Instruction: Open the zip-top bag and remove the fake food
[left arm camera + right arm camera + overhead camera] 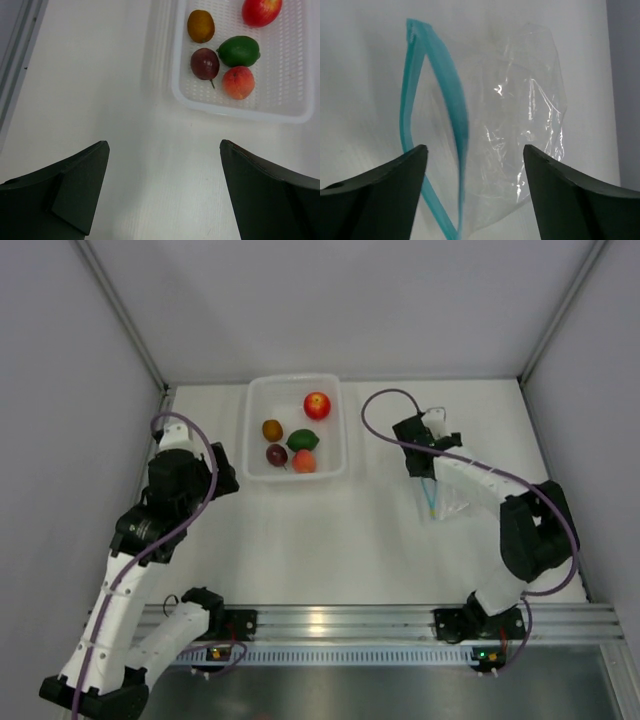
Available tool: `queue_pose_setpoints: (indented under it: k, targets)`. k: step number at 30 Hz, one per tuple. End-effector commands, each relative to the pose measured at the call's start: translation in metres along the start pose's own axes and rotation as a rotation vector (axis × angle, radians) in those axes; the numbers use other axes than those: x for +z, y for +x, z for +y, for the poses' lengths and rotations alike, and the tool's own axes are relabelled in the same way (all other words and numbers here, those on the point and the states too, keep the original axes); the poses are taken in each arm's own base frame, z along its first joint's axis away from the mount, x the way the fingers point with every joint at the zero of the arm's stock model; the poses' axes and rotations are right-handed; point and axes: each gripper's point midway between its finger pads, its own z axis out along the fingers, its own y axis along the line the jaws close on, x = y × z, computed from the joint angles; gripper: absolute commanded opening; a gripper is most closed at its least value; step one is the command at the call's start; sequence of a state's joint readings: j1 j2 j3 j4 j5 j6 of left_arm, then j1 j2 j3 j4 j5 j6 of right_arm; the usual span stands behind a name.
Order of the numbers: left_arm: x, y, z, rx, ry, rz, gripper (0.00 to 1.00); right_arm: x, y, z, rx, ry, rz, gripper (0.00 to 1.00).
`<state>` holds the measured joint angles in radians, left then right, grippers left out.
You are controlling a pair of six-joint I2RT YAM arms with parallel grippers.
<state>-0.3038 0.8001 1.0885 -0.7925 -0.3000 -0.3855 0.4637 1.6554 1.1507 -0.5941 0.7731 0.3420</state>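
The zip-top bag (445, 502) lies on the table at the right, clear and empty, with its teal zip strip (447, 80) spread open in a loop. My right gripper (422, 466) is open just behind it; in the right wrist view the open gripper (475, 147) frames the bag (520, 115) without touching it. The fake food lies in a white tub (296, 380): red (317, 405), brownish-orange (272, 429), green (303, 439), maroon (277, 453) and orange (304, 461). My left gripper (164, 144) is open and empty, left of the tub (240, 112).
The tub stands at the back centre against the rear wall. White walls close in the table on the left, back and right. An aluminium rail (330, 620) with both arm bases runs along the near edge.
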Motion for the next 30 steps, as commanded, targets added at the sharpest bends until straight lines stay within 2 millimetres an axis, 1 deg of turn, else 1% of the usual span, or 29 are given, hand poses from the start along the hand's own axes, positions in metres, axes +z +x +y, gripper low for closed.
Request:
queue_pose_setpoints:
  k: [1,3,4,5,6,7,8,9,10,11,12,13,15,16,17,18,19,20,22,24,25,27,28,29,30]
  targets:
    - [0.004,0.011,0.021,0.025,-0.092,-0.008,0.98,-0.048,-0.037,-0.002,0.153,-0.181,-0.124,0.85]
    - [0.008,0.015,0.024,0.021,-0.109,-0.01,0.98,-0.06,-0.039,-0.001,0.175,-0.24,-0.139,0.87]
    - [0.009,0.017,0.026,0.019,-0.117,-0.011,0.98,-0.07,-0.044,-0.009,0.204,-0.259,-0.166,0.87]
    - [0.012,0.021,0.026,0.014,-0.118,-0.004,0.98,-0.075,-0.045,-0.011,0.211,-0.271,-0.174,0.87]
    - [0.013,0.021,0.025,0.01,-0.113,-0.008,0.98,-0.078,-0.042,-0.012,0.215,-0.288,-0.175,0.88]
    - [0.013,0.021,0.023,0.007,-0.105,-0.009,0.98,-0.088,-0.045,-0.018,0.238,-0.312,-0.2,0.89]
    - [0.012,0.019,0.023,0.006,-0.104,-0.015,0.98,-0.093,-0.044,-0.02,0.244,-0.331,-0.21,0.91]
    - [0.011,0.017,0.024,0.004,-0.105,-0.024,0.98,-0.095,-0.039,-0.02,0.243,-0.352,-0.21,0.96]
    - [0.01,0.016,0.025,0.002,-0.109,-0.03,0.98,-0.107,-0.043,-0.028,0.269,-0.378,-0.252,0.97]
    - [0.007,0.013,0.025,-0.002,-0.106,-0.046,0.98,-0.112,-0.043,-0.031,0.274,-0.396,-0.271,0.99]
    - [0.006,0.013,0.026,-0.005,-0.108,-0.051,0.98,-0.115,-0.037,-0.028,0.25,-0.433,-0.283,0.99]
    - [0.003,0.012,0.027,-0.009,-0.105,-0.061,0.98,-0.128,-0.042,-0.038,0.282,-0.465,-0.339,0.99]
    - [-0.004,0.008,0.03,-0.02,-0.104,-0.091,0.98,-0.138,-0.038,-0.045,0.292,-0.489,-0.369,0.99]
    - [-0.007,0.006,0.031,-0.026,-0.104,-0.104,0.98,-0.149,-0.037,-0.058,0.315,-0.498,-0.399,1.0]
    - [-0.01,0.005,0.032,-0.027,-0.105,-0.115,0.98,-0.154,-0.037,-0.064,0.323,-0.5,-0.414,0.99]
    - [-0.017,0.001,0.032,-0.033,-0.087,-0.138,0.98,-0.159,-0.036,-0.07,0.327,-0.499,-0.428,0.99]
    - [-0.019,0.001,0.032,-0.031,-0.081,-0.146,0.98,-0.169,-0.036,-0.081,0.345,-0.51,-0.46,0.99]
    - [-0.023,0.0,0.032,-0.027,-0.072,-0.157,0.98,-0.173,-0.032,-0.086,0.337,-0.51,-0.462,0.99]
    - [-0.035,-0.005,0.031,-0.024,-0.038,-0.193,0.98,-0.187,-0.03,-0.099,0.329,-0.531,-0.501,0.99]
    - [-0.044,-0.01,0.03,-0.008,-0.014,-0.217,0.98,-0.194,-0.023,-0.108,0.304,-0.53,-0.501,0.99]
    - [-0.053,-0.013,0.031,-0.01,0.007,-0.25,0.98,-0.199,-0.021,-0.115,0.313,-0.532,-0.51,0.99]
    - [-0.065,-0.016,0.03,0.003,0.038,-0.281,0.98,-0.206,-0.013,-0.125,0.319,-0.526,-0.5,0.99]
    - [-0.07,-0.018,0.029,0.005,0.054,-0.298,0.98,-0.208,-0.009,-0.128,0.316,-0.53,-0.495,0.99]
    - [-0.081,-0.022,0.03,0.011,0.074,-0.334,0.98,-0.21,-0.006,-0.131,0.319,-0.535,-0.495,0.99]
    - [-0.086,-0.022,0.031,0.009,0.08,-0.341,0.98,-0.214,-0.005,-0.135,0.322,-0.539,-0.5,0.99]
